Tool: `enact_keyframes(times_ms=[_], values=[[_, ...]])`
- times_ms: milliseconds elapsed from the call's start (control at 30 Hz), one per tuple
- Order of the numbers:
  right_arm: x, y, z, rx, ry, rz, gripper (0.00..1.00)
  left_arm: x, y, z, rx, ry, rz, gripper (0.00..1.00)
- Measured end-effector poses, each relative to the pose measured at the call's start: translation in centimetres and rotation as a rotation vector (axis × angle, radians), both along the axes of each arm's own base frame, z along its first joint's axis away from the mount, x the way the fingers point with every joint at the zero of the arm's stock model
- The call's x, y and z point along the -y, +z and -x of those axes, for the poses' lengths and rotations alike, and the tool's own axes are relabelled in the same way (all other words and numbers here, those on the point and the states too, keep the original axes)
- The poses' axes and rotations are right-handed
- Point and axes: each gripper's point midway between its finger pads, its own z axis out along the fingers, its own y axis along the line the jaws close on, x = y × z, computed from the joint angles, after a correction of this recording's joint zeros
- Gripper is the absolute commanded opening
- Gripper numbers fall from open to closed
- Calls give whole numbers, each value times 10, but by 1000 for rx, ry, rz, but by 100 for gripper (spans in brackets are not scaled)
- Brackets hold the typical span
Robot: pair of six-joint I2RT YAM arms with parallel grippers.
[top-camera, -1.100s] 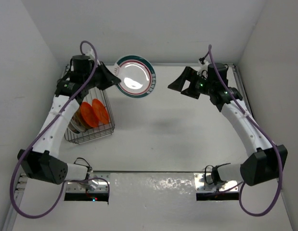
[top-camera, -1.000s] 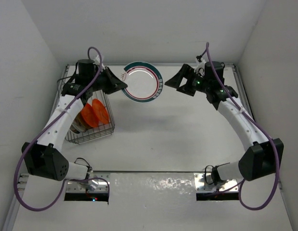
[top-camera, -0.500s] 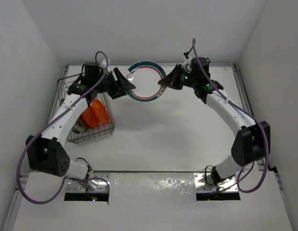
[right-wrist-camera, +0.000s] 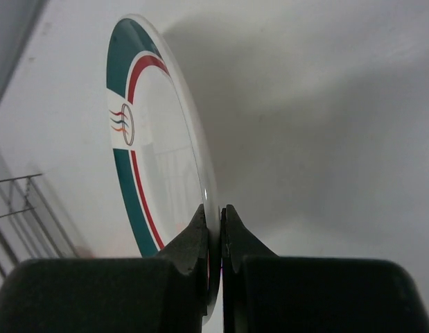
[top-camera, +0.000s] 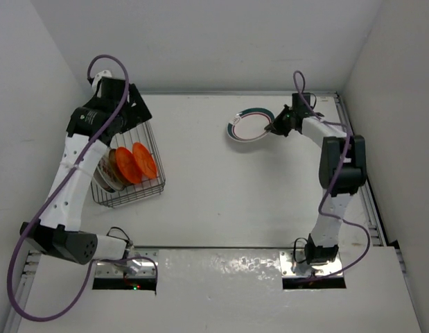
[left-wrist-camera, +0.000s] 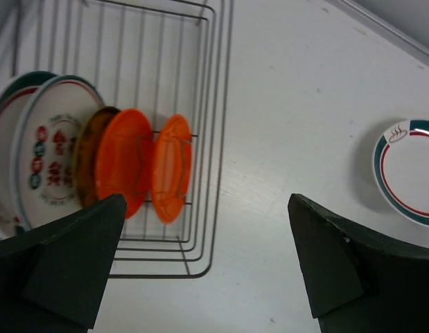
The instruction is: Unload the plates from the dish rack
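Observation:
A white plate with a teal and red rim ring (top-camera: 249, 125) hangs tilted low over the table at the back centre-right. My right gripper (top-camera: 274, 127) is shut on its right edge. In the right wrist view both fingers pinch the plate (right-wrist-camera: 159, 159) at its rim, at the right gripper (right-wrist-camera: 215, 223). My left gripper (top-camera: 134, 111) is open and empty above the far end of the dish rack (top-camera: 156, 182). The rack (left-wrist-camera: 215, 139) holds two orange plates (left-wrist-camera: 124, 170) on edge, a darker one (left-wrist-camera: 86, 149) and white patterned plates (left-wrist-camera: 51, 149). The left gripper (left-wrist-camera: 207, 257) holds nothing.
White walls close in the table on the left, back and right. The rack stands along the left wall. The right arm (top-camera: 339, 159) reaches up along the right side. A metal strip (top-camera: 221, 263) with the arm bases runs across the near edge.
The plate passed from my left gripper to my right. The left opened and drew back over the rack. The right closed on the rim and carried the plate right and down.

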Motion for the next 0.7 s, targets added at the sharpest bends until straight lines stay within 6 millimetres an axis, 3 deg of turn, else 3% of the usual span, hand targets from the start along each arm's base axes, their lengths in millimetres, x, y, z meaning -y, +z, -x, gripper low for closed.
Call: enact_keyframes(times_ms=[100,167,200,267,333,433,533,633,700], values=[[0,-39,-14,-60,37,27,0,-21,11,18,13,69,-68,100],[-4,-52,-15,-86,64,14,12,-33,15,29,16,108,-102,100],[-6,-53,-17,-88,78,6,29,-38,17,34,17,126,-117,100],[-7,-52,-20,-82,97,15,79,-49,16,45,5,171,-153,100],[-6,-52,-17,-89,124,36,99,-61,13,55,-18,224,-190,100],[5,-57,-6,-155,106,94,99,-80,2,67,-67,303,-248,100],[29,-60,23,-316,34,219,99,-100,-15,74,-144,372,-296,99],[53,-40,57,-381,-27,341,99,-119,-35,74,-236,428,-329,89],[58,-17,92,-366,-38,365,99,-129,-50,72,-302,445,-348,89]])
